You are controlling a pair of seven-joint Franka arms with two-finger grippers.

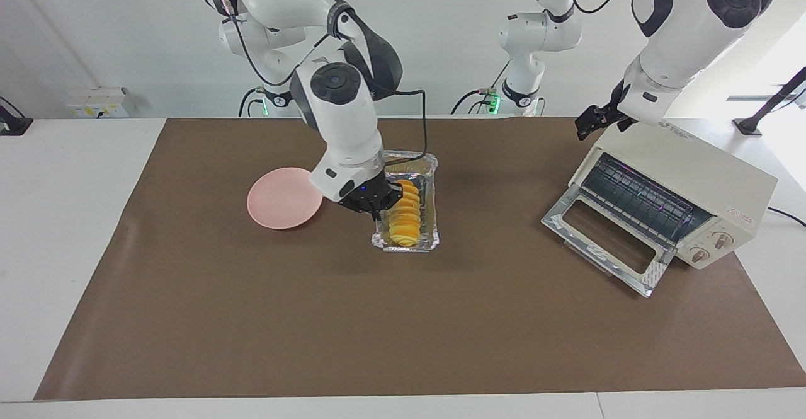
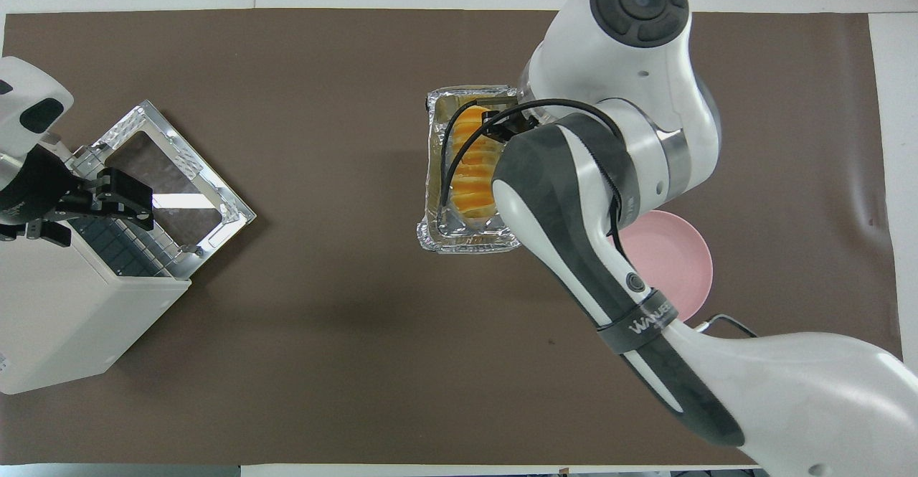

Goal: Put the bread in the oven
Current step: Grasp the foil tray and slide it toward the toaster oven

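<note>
The bread (image 1: 403, 214) (image 2: 470, 168), a ridged yellow-orange loaf, lies in a crinkled foil tray (image 1: 432, 168) (image 2: 459, 242). My right gripper (image 1: 378, 201) (image 2: 502, 130) is shut on the tray's long rim and holds it up over the middle of the brown mat. The cream-white oven (image 1: 692, 164) (image 2: 64, 319) stands at the left arm's end of the table, its glass door (image 1: 604, 242) (image 2: 172, 183) dropped open and the wire rack showing. My left gripper (image 1: 595, 123) (image 2: 122, 197) hangs open over the oven's top front edge, holding nothing.
A round pink plate (image 1: 280, 198) (image 2: 685, 262) lies on the mat toward the right arm's end, partly covered by the right arm in the overhead view. A brown mat (image 1: 403, 331) covers the table.
</note>
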